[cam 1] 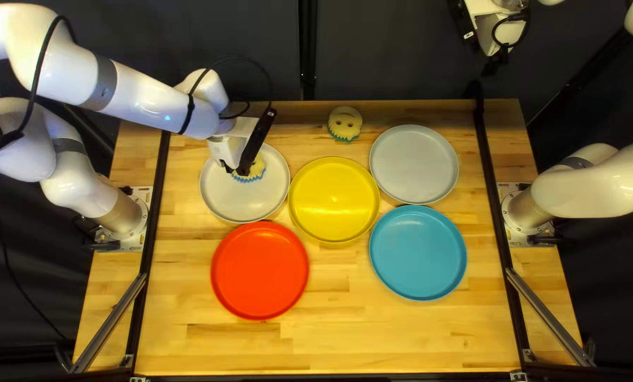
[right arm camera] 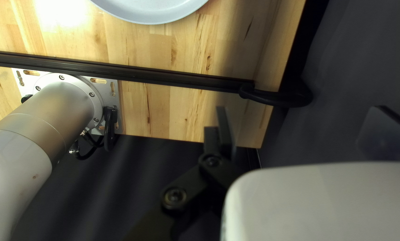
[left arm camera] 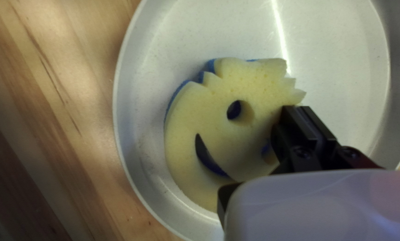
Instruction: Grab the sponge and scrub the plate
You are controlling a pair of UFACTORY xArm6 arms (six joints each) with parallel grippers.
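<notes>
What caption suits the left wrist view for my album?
Smiley-faced sponge on a pale plate, with my left gripper over its edge.

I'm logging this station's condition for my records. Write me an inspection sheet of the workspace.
Surface: wooden table, no spills seen
Job's things: yellow sponge lies on the left grey plate
Clutter: spare sponge near far edge; red plate, yellow plate, blue plate, second grey plate
Left gripper: fingers together at the sponge; whether they pinch it is unclear
Right gripper: open, away from the plates
Cables: black cable along left arm
Surroundings: dark curtain; people: nothing seen
</notes>
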